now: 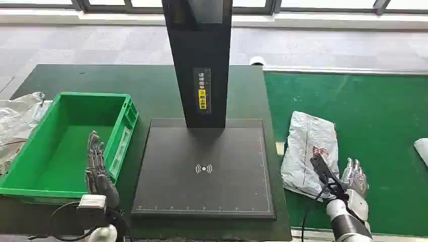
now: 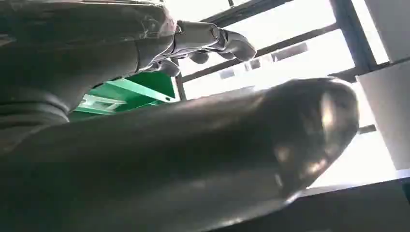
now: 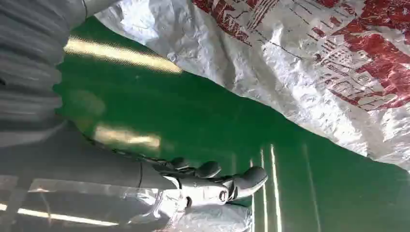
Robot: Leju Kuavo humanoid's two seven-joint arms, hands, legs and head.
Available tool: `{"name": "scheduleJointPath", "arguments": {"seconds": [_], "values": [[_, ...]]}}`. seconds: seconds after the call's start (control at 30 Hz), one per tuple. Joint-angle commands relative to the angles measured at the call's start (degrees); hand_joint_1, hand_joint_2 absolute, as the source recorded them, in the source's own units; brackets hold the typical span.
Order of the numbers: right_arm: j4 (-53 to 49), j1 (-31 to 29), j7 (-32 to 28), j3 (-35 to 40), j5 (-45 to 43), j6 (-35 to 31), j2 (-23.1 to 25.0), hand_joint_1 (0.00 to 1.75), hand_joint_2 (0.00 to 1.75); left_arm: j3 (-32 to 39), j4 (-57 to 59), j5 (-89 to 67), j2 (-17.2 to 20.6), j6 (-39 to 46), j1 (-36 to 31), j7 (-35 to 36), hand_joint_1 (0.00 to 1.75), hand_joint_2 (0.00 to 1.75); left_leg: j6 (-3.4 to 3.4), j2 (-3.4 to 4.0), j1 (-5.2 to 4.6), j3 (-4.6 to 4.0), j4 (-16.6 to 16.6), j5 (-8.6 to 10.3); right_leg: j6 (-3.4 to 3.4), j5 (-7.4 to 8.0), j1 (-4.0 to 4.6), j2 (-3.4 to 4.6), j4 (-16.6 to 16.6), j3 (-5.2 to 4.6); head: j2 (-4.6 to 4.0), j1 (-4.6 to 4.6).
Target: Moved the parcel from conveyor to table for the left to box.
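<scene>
Nearest the lens, the robot's right hand [image 1: 355,177] rises at the near edge of the green conveyor [image 1: 373,111], fingers apart and holding nothing, palm side turned toward the parcel [image 1: 309,151]; the parcel lies just to the left of that hand, close beside it, though contact cannot be confirmed; its long axis runs near to far along the belt's left margin, next to the dark table [image 1: 151,91]. The right hand is plainly the nearer of the two, so the pick falls to it, and the carry would go leftward onto the black scanning pad [image 1: 204,171] beneath the upright black post [image 1: 199,55].

The green box [image 1: 60,146] sits at the table's left; the left hand [image 1: 96,166] stands over its near right corner, fingers extended and loosely apart, holding nothing.

The parcel is a flat silver-white plastic mailer, heavily crinkled, printed with red markings; in the right wrist view its creased film [image 3: 309,63] overhangs the belt close to the open fingers [image 3: 241,181]; it looks soft and slippery, likely to sag when lifted.
</scene>
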Motion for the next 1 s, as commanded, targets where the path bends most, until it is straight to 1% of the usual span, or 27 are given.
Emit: {"name": "scheduleJointPath", "arguments": {"seconds": [0.03,0.2,0.23,0.27,0.3,0.4,0.43,0.5,0.67,1.0], "values": [[2.3,-0.5,-4.7,-3.2,-1.0,3.0,3.7,0.00,1.75,2.3,0.7,-0.4,1.4,0.7,-0.3,0.5,0.00,0.00,0.04,0.14,-0.05,0.13,-0.2,0.09,-0.02,0.12,-0.04,0.11,-0.2,0.07,0.00,0.00],[1.3,-0.4,-11.1,-3.7,-4.6,5.5,5.9,0.00,1.75,2.5,1.6,-0.7,1.5,0.4,-0.4,0.5,0.00,0.00,0.02,0.27,-0.06,0.15,-0.3,0.11,-0.04,0.15,-0.05,0.26,-0.2,0.02,-0.02,0.00],[1.2,-0.3,-11.7,-3.7,-5.0,5.8,6.0,0.09,1.75,2.4,2.0,-0.7,1.5,0.3,-0.6,0.5,0.00,0.00,0.02,0.28,-0.05,0.17,-0.3,0.14,-0.05,0.19,-0.03,0.25,-0.2,0.04,0.00,0.00],[1.0,0.0,-12.2,-3.9,-5.5,6.2,6.1,1.75,1.75,2.3,2.7,-0.7,1.6,0.3,-1.0,0.4,0.00,0.00,0.01,0.20,-0.05,0.14,-0.2,0.07,-0.04,0.10,-0.03,0.18,-0.1,0.01,-0.02,0.00],[0.9,0.1,-13.3,-4.4,-6.7,7.0,6.2,1.75,1.75,2.1,3.4,-0.7,1.7,0.2,-1.5,0.4,0.00,0.00,0.01,0.19,-0.04,0.16,-0.2,0.11,-0.05,0.12,-0.02,0.16,-0.1,0.03,0.00,0.00],[0.6,0.6,-15.7,-4.4,-8.0,6.2,5.9,1.75,1.75,1.6,5.5,-0.4,1.8,0.2,-2.7,0.2,0.00,0.00,0.00,0.10,-0.04,0.15,-0.2,0.12,-0.01,0.11,0.02,0.08,-0.2,0.05,0.00,0.00],[0.4,0.5,-18.1,-5.5,-10.2,7.3,6.2,1.75,1.75,1.5,6.0,-0.4,1.7,0.4,-3.1,0.0,0.00,0.00,0.00,0.07,-0.05,0.14,-0.2,0.10,-0.01,0.09,0.04,0.06,-0.1,0.04,-0.02,0.00],[0.3,0.0,-19.3,-6.1,-11.8,8.2,6.5,1.75,1.75,1.6,5.8,-0.3,1.7,0.8,-2.8,0.1,0.00,0.00,0.01,0.07,-0.07,0.14,-0.2,0.10,-0.01,0.08,0.03,0.07,-0.1,0.02,0.00,0.00],[1.4,-0.5,-20.1,-5.5,-12.6,10.9,6.9,1.75,1.75,1.7,5.3,-0.1,1.6,1.0,-2.3,-0.1,0.00,0.00,0.03,0.17,-0.06,0.12,-0.2,0.07,0.00,0.09,0.04,0.17,-0.1,0.00,-0.02,0.00],[1.7,-0.5,-19.9,-4.8,-12.1,10.6,7.4,1.75,1.75,1.7,5.3,-0.1,1.6,1.1,-2.4,-0.1,0.00,0.00,0.01,0.15,-0.03,0.06,-0.1,0.06,-0.02,0.07,0.06,0.15,-0.1,-0.03,-0.02,0.00]]}}
